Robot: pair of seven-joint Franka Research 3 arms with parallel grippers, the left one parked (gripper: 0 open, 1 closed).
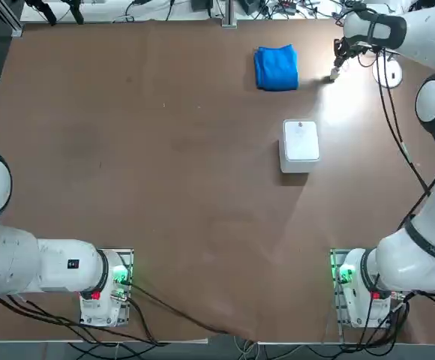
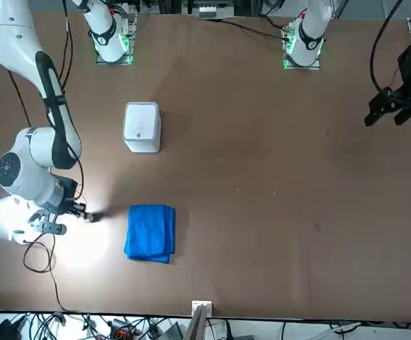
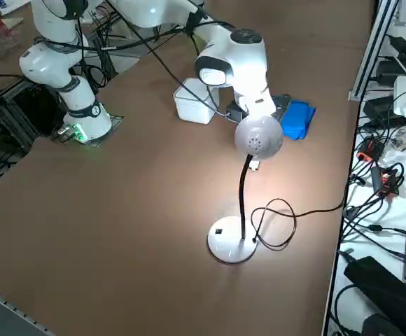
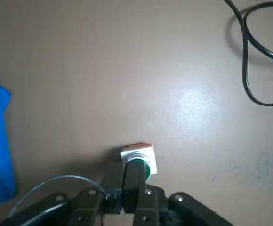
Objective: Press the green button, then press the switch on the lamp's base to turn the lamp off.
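One green button [image 4: 146, 168], one lamp [image 3: 257, 140], one blue cloth [image 1: 277, 67], one white box [image 1: 301, 142]. The button — green cap on a small pale body — sits between cloth and lamp's base [image 3: 229, 242]. The right gripper [image 4: 134, 180], fingers pressed together, is above its cap.

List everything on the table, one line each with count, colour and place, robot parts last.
green button: one, green cap on a pale grey body, on the table between the blue cloth and the lamp, under the right gripper's tips.
lamp: one, lit, thin black arm, head over the button area.
lamp's base: one, white round disc, at the robot's far right, black cord looped beside it.
switch: one, small dark mark on the base.
blue cloth: one, folded, at the far edge.
white box: one, rounded square, near the table's middle.
right gripper: one, black, shut, tips above the button's cap.
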